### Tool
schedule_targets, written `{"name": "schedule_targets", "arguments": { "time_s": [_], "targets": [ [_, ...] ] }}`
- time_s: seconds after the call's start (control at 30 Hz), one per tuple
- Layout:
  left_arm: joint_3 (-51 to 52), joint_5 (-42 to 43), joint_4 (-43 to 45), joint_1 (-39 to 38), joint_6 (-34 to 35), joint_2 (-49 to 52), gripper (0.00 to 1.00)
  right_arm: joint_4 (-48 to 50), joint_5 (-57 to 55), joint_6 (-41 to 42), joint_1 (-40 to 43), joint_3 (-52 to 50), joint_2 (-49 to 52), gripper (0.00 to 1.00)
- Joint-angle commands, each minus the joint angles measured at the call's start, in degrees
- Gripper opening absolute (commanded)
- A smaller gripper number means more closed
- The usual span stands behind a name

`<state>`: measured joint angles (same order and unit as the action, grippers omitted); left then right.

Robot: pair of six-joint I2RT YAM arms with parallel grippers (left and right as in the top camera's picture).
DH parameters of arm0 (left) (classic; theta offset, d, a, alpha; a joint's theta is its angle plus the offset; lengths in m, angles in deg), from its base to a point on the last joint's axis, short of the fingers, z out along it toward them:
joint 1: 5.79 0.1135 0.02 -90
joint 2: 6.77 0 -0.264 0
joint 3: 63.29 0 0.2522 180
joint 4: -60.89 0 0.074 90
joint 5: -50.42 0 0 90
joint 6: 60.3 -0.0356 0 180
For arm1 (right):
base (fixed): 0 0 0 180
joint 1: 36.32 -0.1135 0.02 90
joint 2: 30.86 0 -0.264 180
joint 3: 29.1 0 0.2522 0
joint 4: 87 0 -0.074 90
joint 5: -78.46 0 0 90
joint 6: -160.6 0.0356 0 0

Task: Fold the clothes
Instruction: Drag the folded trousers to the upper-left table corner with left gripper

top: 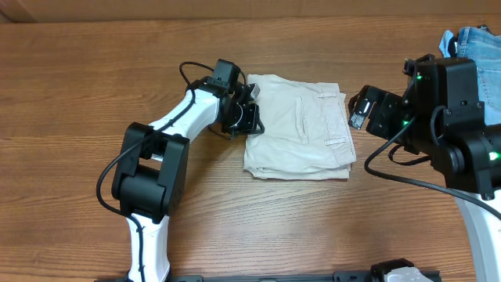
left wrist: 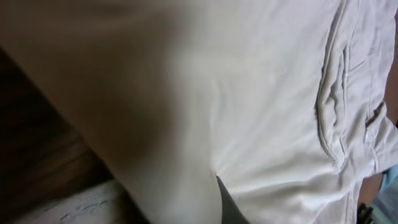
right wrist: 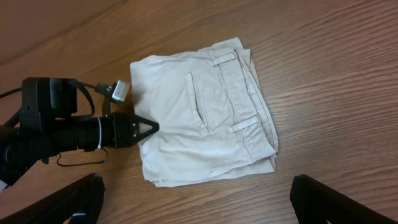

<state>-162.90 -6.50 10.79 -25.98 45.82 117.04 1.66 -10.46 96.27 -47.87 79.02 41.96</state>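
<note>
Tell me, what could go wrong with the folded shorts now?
The left end effector sits right at the left edge of the khaki shorts. If cloth snags as it pulls away, the fold could drag open or slide across the table. The lower layers peek out unevenly, so a bump might mess them more.

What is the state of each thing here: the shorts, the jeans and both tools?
Shorts: folded, lying flat on the table, back pocket up.
Jeans: bunched up, partly out of view.
Left tool: at the shorts' edge; nearly shut.
Right tool: open, holding nothing, apart from the shorts.
</note>
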Motion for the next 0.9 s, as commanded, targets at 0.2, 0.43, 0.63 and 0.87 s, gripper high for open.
{"name": "schedule_targets", "arguments": {
  "time_s": [0.2, 0.43, 0.63, 0.87],
  "targets": [
    [0.35, -4.63, 5.01, 4.68, 9.25, 0.59, 0.04, -0.79, -0.2, -0.44, 0.11, -0.24, -0.02, 1.0],
    [0.35, -9.77, 5.31, 16.44, 11.39, 0.59, 0.04, -1.2, -0.22, -0.44, 0.11, -0.24, -0.02, 1.0],
    [0.33, -10.21, 6.49, 27.65, 12.13, 0.59, 0.04, -1.22, -1.09, -0.46, 0.11, -0.24, -0.02, 1.0],
    [0.33, -10.45, 11.52, 39.67, 16.35, 0.59, 0.04, -1.2, -1.29, -0.46, 0.11, -0.24, -0.02, 1.0]
  ]
}}
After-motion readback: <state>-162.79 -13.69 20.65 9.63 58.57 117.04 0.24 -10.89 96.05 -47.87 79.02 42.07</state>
